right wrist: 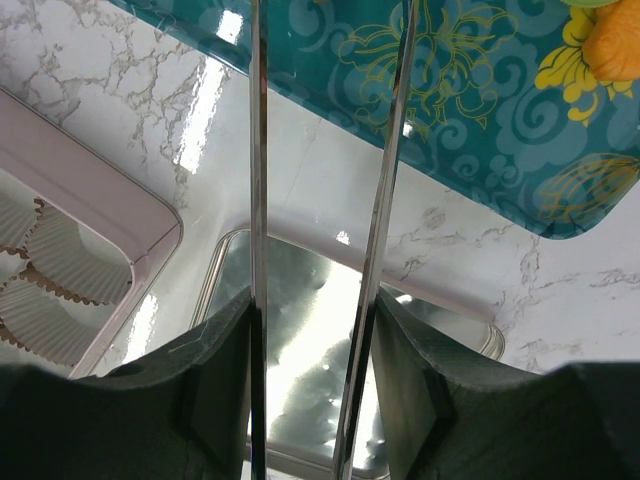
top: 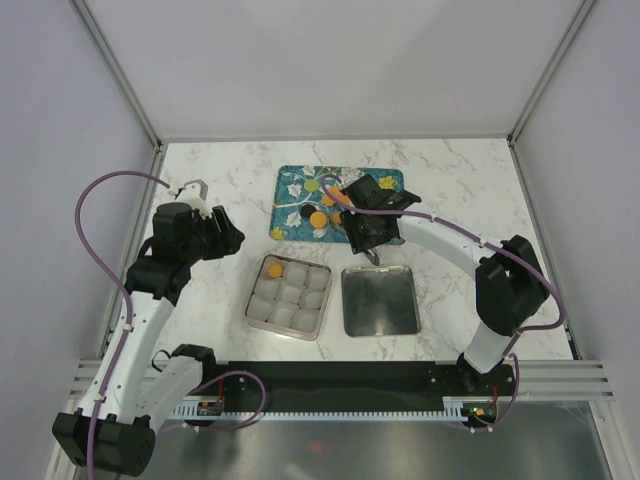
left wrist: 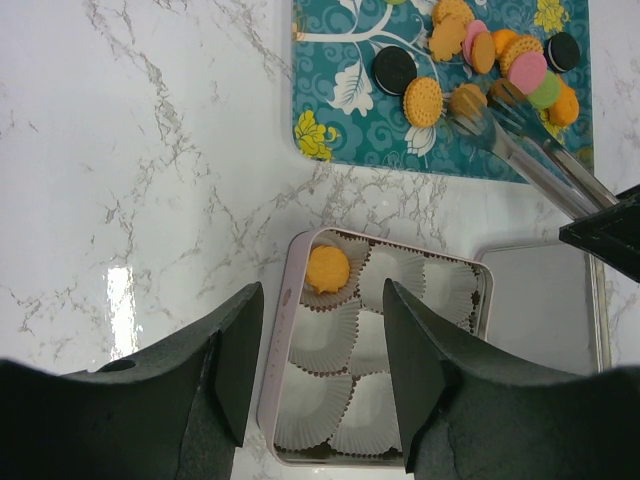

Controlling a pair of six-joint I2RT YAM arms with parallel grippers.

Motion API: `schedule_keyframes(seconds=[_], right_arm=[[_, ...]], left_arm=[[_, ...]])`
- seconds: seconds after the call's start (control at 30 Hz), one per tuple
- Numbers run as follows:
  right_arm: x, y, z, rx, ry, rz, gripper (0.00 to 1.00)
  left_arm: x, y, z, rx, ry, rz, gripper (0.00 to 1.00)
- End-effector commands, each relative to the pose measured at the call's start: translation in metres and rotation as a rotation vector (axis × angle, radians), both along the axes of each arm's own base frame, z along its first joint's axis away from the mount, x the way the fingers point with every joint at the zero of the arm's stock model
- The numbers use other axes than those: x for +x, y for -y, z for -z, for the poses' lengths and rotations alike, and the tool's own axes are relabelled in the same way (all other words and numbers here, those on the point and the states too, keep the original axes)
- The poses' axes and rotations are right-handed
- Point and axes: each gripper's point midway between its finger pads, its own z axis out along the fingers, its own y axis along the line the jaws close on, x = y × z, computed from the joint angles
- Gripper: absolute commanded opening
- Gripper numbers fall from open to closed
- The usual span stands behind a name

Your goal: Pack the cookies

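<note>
Over the teal tray (left wrist: 335, 125), your right fingers (right wrist: 210, 385) clamp tongs (left wrist: 540, 160) among the cookies (left wrist: 424, 100); left fingers (left wrist: 235, 350) stay half open. Next, pinch one for an empty cup (left wrist: 395, 275).

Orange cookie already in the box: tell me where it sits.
In the top external view the orange cookie sits in the far-left corner of the pink box, on the near side of the teal tray.

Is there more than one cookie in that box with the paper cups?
No. From above, only one orange cookie sits in a corner cup of the box; the other eight paper cups are empty.
</note>
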Motion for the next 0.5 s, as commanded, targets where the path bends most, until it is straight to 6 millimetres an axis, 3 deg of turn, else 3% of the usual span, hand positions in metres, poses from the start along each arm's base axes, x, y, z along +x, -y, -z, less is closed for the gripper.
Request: schedule_keyframes(seconds=[0.0, 0.17, 0.37, 0.47], right_arm=[[0.015, -0.013, -0.016, 0.047, 0.057, -0.016, 0.53], [0.017, -0.013, -0.012, 0.035, 0.054, -0.015, 0.50], [0.020, -0.012, -0.013, 0.035, 0.058, -0.011, 0.35], [0.022, -0.010, -0.023, 0.044, 0.082, -0.002, 0.30]], left_arm=[[0.004, 0.002, -0.007, -0.007, 0.038, 0.016, 0.59], [0.004, 0.002, -0.006, -0.005, 0.035, 0.017, 0.59], [0.003, 0.004, -0.006, -0.009, 0.035, 0.024, 0.59], [0.003, 0.004, -0.006, -0.012, 0.034, 0.028, 0.59]])
